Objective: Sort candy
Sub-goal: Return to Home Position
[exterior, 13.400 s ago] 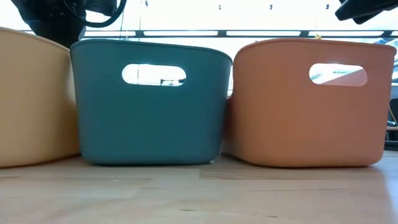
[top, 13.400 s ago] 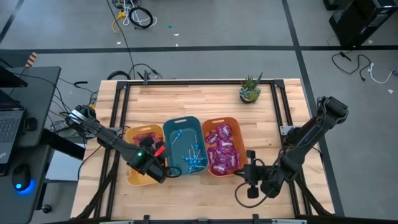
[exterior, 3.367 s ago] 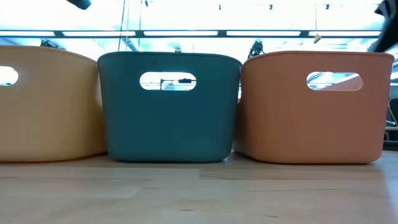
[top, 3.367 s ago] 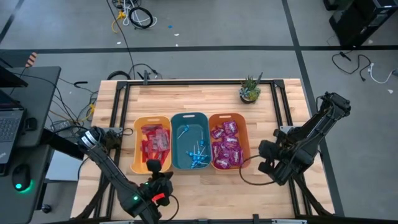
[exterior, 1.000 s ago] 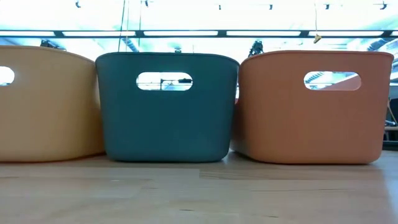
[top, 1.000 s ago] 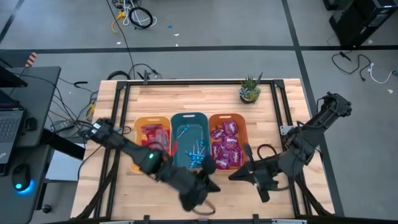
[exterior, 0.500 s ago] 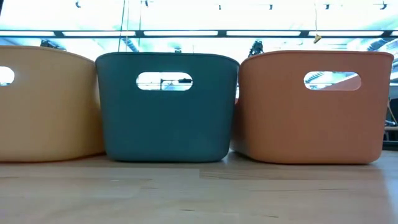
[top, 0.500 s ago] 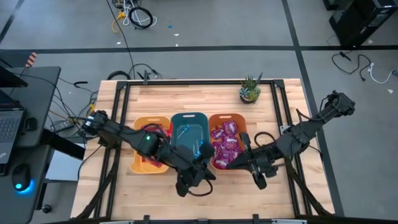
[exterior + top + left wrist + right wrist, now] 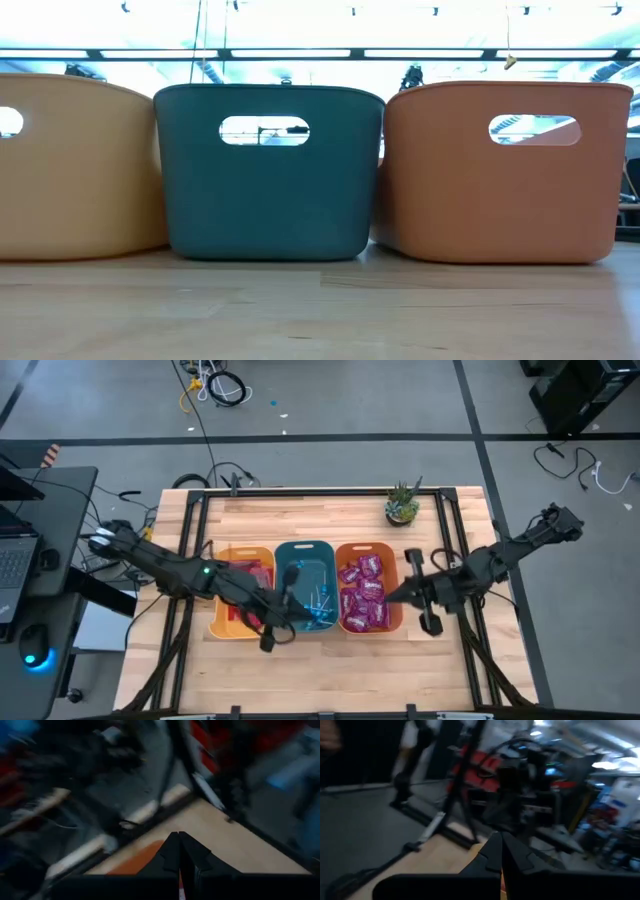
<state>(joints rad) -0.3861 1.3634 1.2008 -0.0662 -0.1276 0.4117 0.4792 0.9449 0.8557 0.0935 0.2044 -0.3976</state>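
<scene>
Left end effector point(image 9: 178, 851) hovered closed, empty, over near ends of yellow bin point(image 9: 216, 602) and teal bin point(image 9: 300, 546). Right end effector point(image 9: 497, 849) closed, empty, just beside orange bin point(image 9: 366, 546). Bins sat touching in row mid-bench point(image 9: 330, 670): red packets point(image 9: 250, 582) in yellow, lollipops point(image 9: 316, 600) in teal, purple packets point(image 9: 364, 596) in orange. Plant point(image 9: 402, 503) stood at far right corner.

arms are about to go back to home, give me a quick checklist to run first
1. Left gripper shut, nothing held: ok.
2. Right gripper shut, nothing held: ok.
3. Red packets in yellow bin, blue lollipops in teal bin, purple packets in orange bin: ok.
4. Bins upright, side by side: ok.
5. Left arm clear of the bins: ok, it reaches over the yellow and teal bins, but well above them.
6. Potted plant apart from both arms: ok.
</scene>
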